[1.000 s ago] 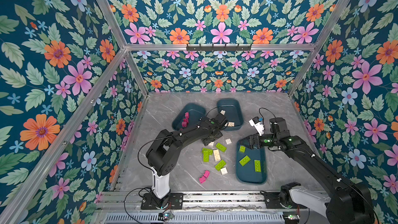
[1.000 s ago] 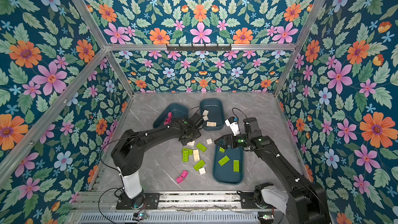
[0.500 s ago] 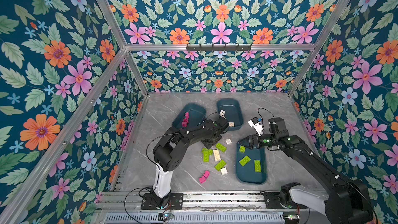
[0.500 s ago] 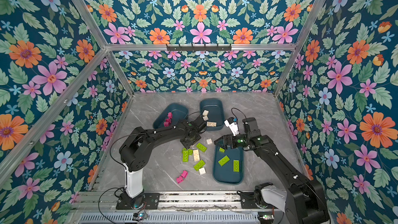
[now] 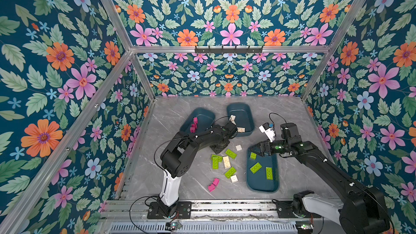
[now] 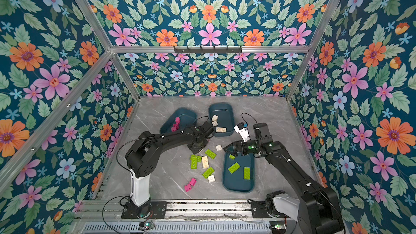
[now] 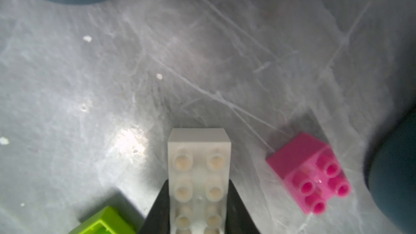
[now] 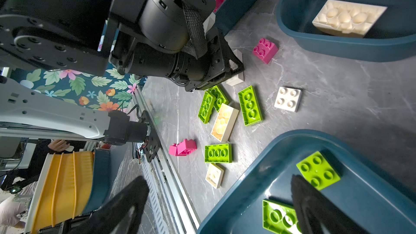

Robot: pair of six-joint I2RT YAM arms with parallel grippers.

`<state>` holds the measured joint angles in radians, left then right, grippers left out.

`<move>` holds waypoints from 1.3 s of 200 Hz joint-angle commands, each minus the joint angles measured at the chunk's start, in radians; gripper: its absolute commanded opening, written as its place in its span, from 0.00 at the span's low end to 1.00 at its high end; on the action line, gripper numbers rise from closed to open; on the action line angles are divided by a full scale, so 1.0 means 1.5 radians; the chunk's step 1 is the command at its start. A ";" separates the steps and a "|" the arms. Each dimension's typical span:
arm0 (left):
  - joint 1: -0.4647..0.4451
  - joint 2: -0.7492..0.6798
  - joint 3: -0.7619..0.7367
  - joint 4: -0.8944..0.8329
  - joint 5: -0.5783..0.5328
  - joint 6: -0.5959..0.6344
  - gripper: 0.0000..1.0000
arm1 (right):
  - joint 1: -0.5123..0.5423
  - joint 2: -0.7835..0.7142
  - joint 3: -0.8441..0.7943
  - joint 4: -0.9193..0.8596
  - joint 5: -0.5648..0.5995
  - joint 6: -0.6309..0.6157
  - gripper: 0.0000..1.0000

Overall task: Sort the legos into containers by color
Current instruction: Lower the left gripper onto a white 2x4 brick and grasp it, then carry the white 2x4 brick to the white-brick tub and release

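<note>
Sitting clamped, seemingly, inside the left end effector [image 7: 199, 184]: cream brick [image 7: 199, 151].

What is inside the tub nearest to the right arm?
Three green bricks lie in the tub, one square and two oblong. The open right gripper hangs over its far end and covers part of the floor there.

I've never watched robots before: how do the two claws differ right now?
The left claw is closed on a cream brick; the right claw is wide open and holds nothing. The left claw is down low at the table; the right claw hangs over one end of the tub of green bricks. Both are black, with two fingers.
</note>
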<state>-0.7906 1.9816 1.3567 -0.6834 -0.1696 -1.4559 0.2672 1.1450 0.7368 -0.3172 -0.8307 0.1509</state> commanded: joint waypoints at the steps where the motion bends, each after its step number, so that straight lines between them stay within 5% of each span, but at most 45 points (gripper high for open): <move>1: 0.006 -0.007 0.008 0.001 -0.014 0.058 0.26 | 0.001 0.000 0.003 0.002 0.000 -0.009 0.99; 62: 0.014 -0.006 0.172 -0.039 -0.067 0.344 0.24 | -0.003 0.001 0.015 0.004 0.017 -0.004 0.99; 115: 0.020 0.065 0.338 -0.003 0.022 0.552 0.23 | -0.009 -0.003 0.024 0.001 0.034 -0.002 0.99; 199: 0.021 0.193 0.466 0.069 0.095 0.614 0.23 | -0.017 -0.011 0.037 -0.019 0.050 -0.009 0.99; 260: 0.027 0.251 0.499 0.109 0.074 0.641 0.25 | -0.019 -0.015 0.039 -0.030 0.059 -0.011 0.99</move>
<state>-0.7547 2.3344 2.0796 -0.5674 -0.0330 -0.5213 0.2390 1.1233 0.7898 -0.3477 -0.7517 0.1501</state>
